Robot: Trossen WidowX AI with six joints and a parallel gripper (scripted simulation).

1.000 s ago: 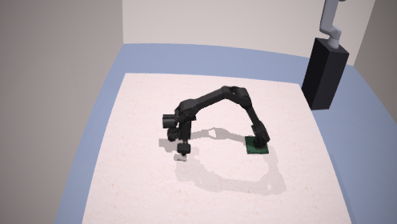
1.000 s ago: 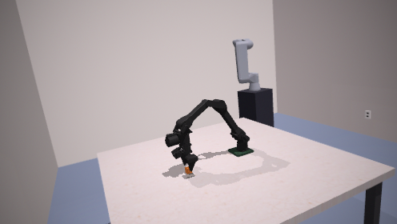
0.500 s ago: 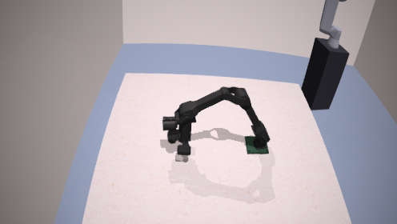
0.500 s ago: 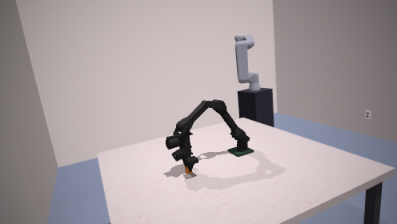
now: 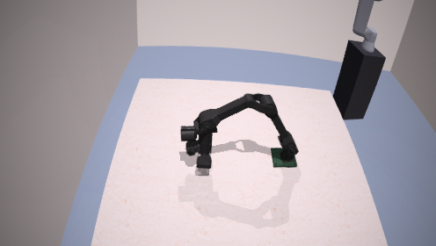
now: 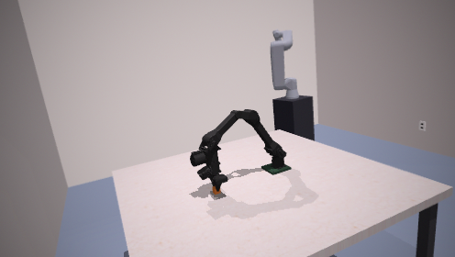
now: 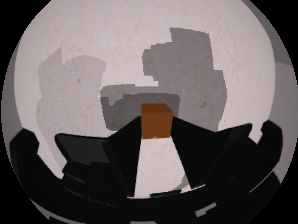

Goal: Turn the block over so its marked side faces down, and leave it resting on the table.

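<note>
The small orange block [image 6: 216,191] [image 7: 156,125] is between the two black fingers, at or very near the table top [image 5: 145,198] [image 6: 174,229]. In the wrist view its near face and darker top face show, with no mark readable on them; the faces against the fingers are hidden. My gripper [image 5: 203,163] [image 6: 216,187] [image 7: 154,119] points down and is shut on the block. In the top view the gripper hides the block. I cannot tell which way the marked side faces.
The arm's dark green base plate [image 5: 277,163] [image 6: 275,171] is on the table, right of the gripper in the top and exterior views. A grey robot arm [image 5: 362,18] [image 6: 278,64] stands on a black pedestal [image 5: 359,83] [image 6: 294,117] beyond the table. Arm shadows lie around the gripper.
</note>
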